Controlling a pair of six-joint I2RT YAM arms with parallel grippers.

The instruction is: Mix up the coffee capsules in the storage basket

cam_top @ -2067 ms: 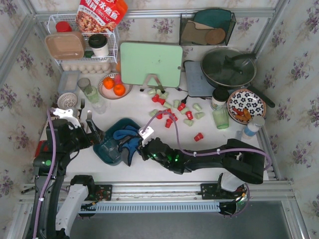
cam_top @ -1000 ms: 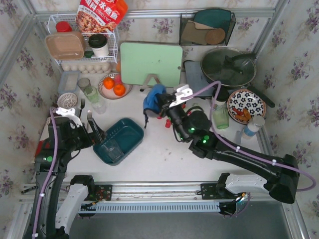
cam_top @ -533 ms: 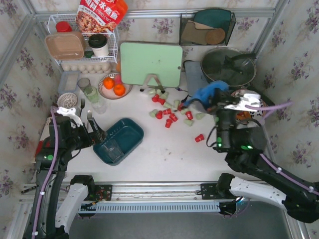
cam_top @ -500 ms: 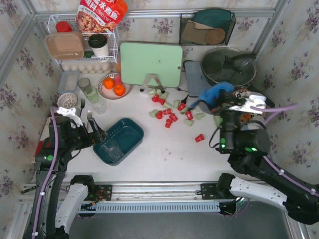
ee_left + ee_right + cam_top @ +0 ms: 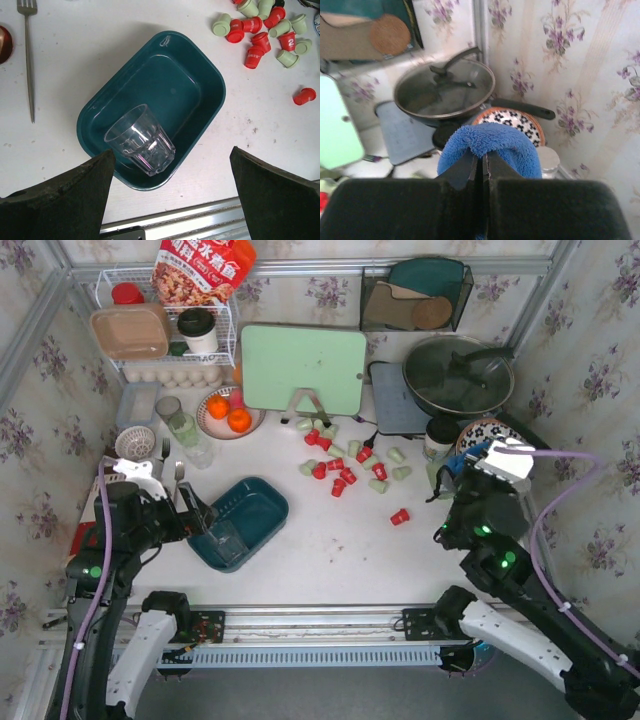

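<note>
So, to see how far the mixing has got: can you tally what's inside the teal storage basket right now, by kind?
Clear glass tumbler in the storage basket: 1
Red coffee capsules: 0
Mint green coffee capsules: 0
Total: 1
Every capsule in view lies outside it, on the table.

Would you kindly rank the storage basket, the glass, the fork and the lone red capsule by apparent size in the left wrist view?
1. storage basket
2. glass, inside the basket
3. fork: longer than the glass but far thinner, so this pair is unsure
4. lone red capsule
</note>
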